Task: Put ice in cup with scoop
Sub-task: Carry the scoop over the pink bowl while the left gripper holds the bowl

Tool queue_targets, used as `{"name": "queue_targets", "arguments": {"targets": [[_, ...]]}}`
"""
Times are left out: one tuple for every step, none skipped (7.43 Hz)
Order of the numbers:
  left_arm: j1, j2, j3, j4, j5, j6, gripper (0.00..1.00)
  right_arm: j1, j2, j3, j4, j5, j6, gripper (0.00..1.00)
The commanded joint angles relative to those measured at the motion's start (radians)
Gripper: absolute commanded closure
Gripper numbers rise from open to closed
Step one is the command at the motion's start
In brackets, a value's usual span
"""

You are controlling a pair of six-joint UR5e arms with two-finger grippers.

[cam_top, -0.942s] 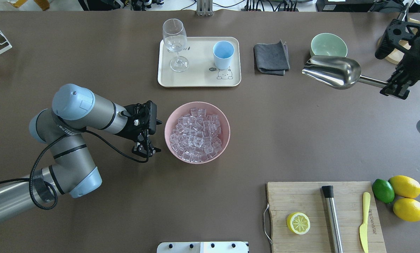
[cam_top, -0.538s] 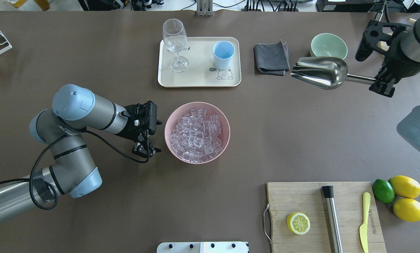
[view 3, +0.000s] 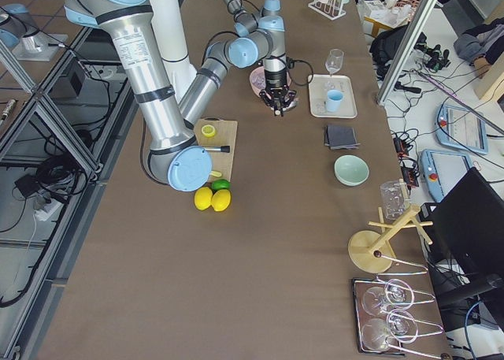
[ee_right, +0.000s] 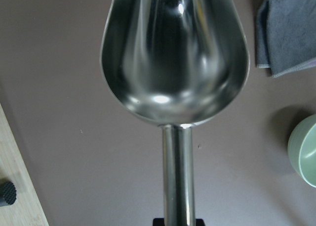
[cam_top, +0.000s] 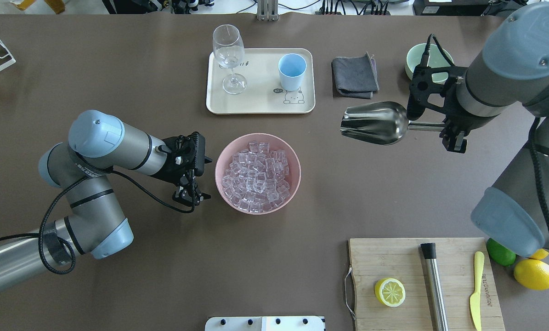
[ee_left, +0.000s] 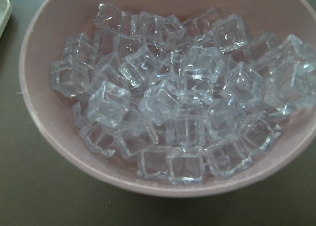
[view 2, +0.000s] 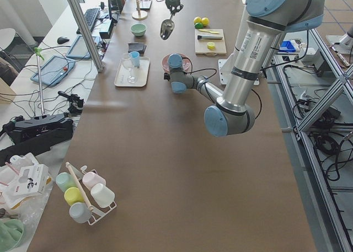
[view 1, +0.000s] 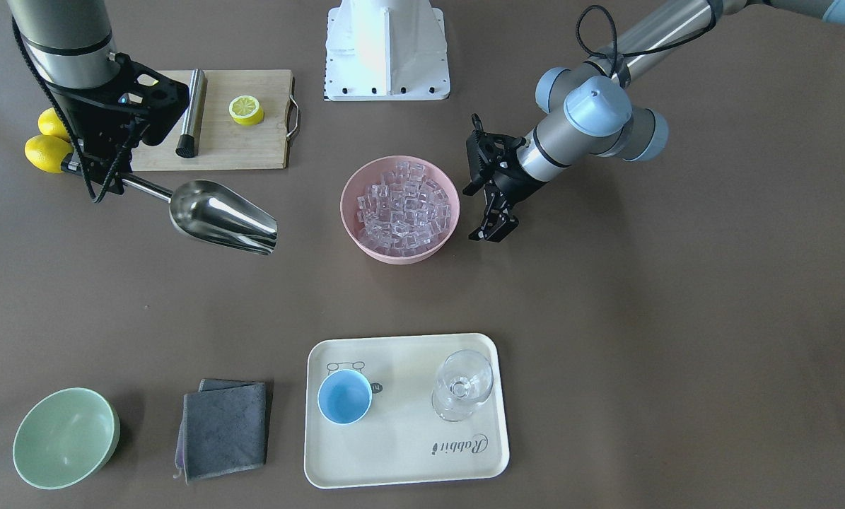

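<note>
The ice [cam_top: 257, 172] is a heap of clear cubes in a pink bowl [cam_top: 223, 154] at mid table, and fills the left wrist view [ee_left: 173, 97]. The light-blue cup [cam_top: 292, 71] stands empty on a cream tray [cam_top: 260, 105]. My right gripper [cam_top: 453, 133] is shut on the rod handle of the steel scoop [cam_top: 375, 123], held level above the table to the right of the bowl. The scoop's trough is empty in the right wrist view [ee_right: 173, 53]. My left gripper [cam_top: 191, 197] is open and empty just left of the bowl.
A stemmed glass [cam_top: 229, 55] shares the tray. A grey cloth [cam_top: 354, 76] and a pale green bowl [cam_top: 416, 55] lie behind the scoop. A cutting board [cam_top: 393, 257] at the near right holds a lemon half, a steel cylinder and a yellow knife, with lemons [cam_top: 534, 274] beside it.
My right arm has carried the scoop leftward and nearer, from beside the green bowl toward the pink bowl. The left arm has not moved.
</note>
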Motion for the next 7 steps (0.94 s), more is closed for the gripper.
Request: {"name": "queue_targets", "arguments": {"targets": [[0.0,0.0,0.0,0.0,0.0,0.0,0.01,-0.075,0.084,0.031,-0.12,-0.036,-0.014,1.0],[0.0,0.0,0.0,0.0,0.0,0.0,0.01,-0.081,0.133,0.03,-0.185,-0.038,-0.032,1.0],[0.0,0.0,0.0,-0.002,0.0,0.0,0.01,-0.105,0.191,0.016,-0.274,-0.079,-0.032,1.0],[0.0,0.0,0.0,-0.002,0.0,0.002,0.01,-0.121,0.224,0.004,-0.319,-0.1,-0.032,1.0],[0.0,0.0,0.0,-0.002,0.0,0.002,0.01,-0.144,0.238,-0.001,-0.347,-0.123,-0.032,1.0],[0.0,0.0,0.0,-0.002,0.0,0.002,0.01,-0.174,0.305,-0.046,-0.403,-0.15,-0.029,1.0],[0.0,0.0,0.0,-0.002,0.0,0.002,0.01,-0.197,0.386,-0.103,-0.478,-0.156,-0.034,1.0]]}}
